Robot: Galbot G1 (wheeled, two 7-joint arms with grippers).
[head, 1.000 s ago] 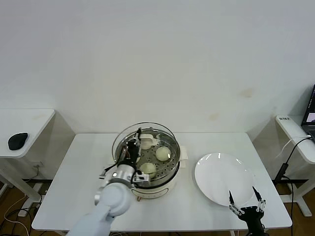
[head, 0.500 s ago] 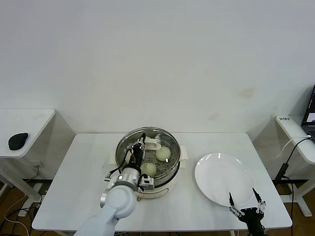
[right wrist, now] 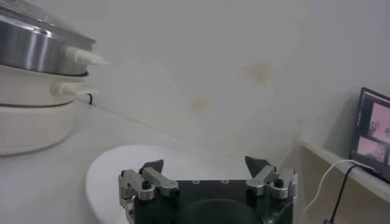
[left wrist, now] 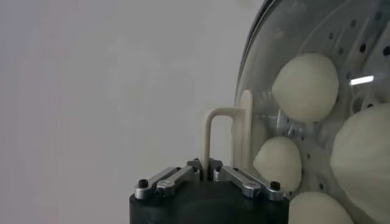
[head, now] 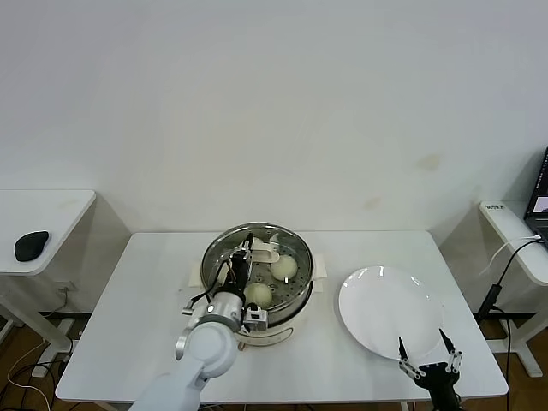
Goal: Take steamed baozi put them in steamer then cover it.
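The left gripper (head: 248, 247) hangs over the steamer (head: 295, 312), jaws pinched tight on the cover (left wrist: 317, 73) handle, its arm reaching in from the near side. The right gripper (head: 426, 350) waits well apart from the steamer, jaws spread wide.

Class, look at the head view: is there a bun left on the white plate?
No. The white plate is bare, and the buns sit inside the steamer under the glass cover.

White table (head: 128, 308) — carrying steamer (head: 278, 321) and white plate (head: 385, 312)
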